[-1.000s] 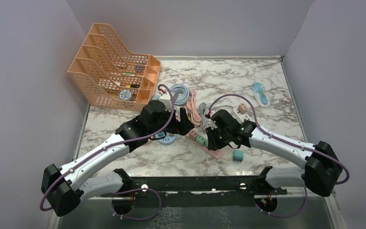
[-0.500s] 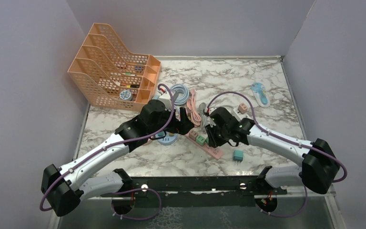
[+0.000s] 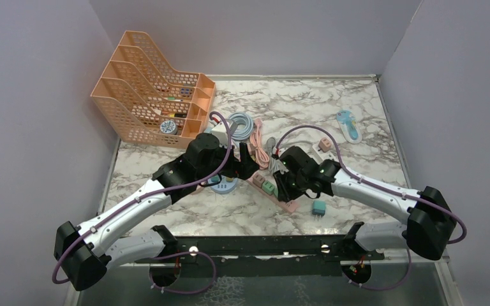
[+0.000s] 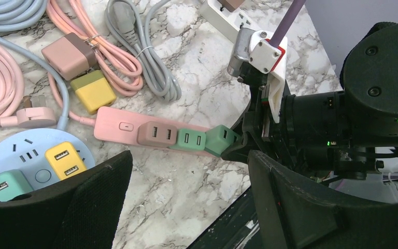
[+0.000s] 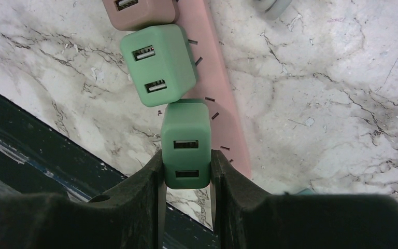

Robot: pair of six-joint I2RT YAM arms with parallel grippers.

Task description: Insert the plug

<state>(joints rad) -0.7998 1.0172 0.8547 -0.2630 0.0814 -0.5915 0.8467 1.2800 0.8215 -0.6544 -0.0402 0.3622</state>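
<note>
**A:** While the right gripper [image 5: 186, 162] clenches the green plug [image 5: 185, 137] over the near end of the strip [image 5: 211, 72], what worries you?

**B:** It looks tilted and sits tight against the next charger [image 5: 158, 65]. If the prongs miss the slots, pushing could jam it or slide the strip.

**A:** And the left gripper [image 4: 189, 174]?

**B:** Released, hovering just left of the strip, pinning nothing. So the strip can shift, and the plug could twist in the grip.
</note>
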